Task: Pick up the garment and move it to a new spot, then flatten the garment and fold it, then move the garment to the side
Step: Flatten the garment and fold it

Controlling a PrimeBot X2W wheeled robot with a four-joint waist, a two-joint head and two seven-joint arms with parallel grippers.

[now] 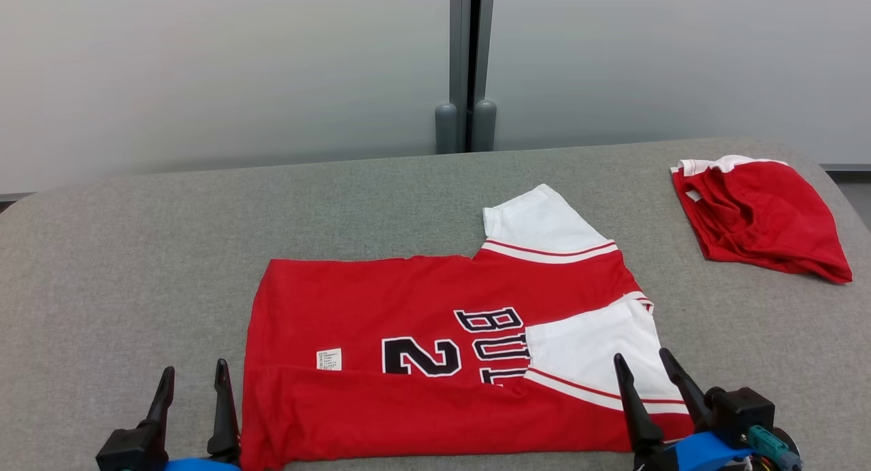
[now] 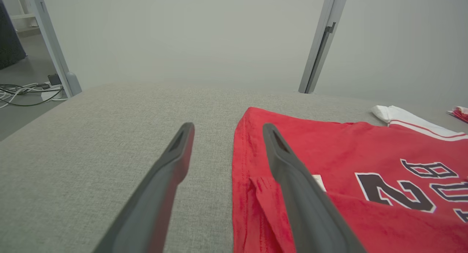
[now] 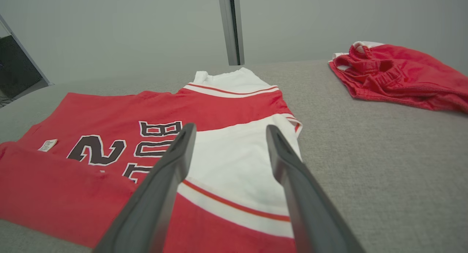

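Observation:
A red jersey with white sleeves and black number and lettering lies flat on the grey table, its near long edge folded over onto itself and the near sleeve laid across the body. My left gripper hovers open at the jersey's left hem, with one finger over the cloth and one over the bare table. My right gripper hovers open above the folded white sleeve, holding nothing. The far sleeve sticks out toward the wall.
A second red garment with white trim lies bunched at the table's far right. The grey table ends at a pale wall with a dark post. Cables lie on the floor beyond the left edge.

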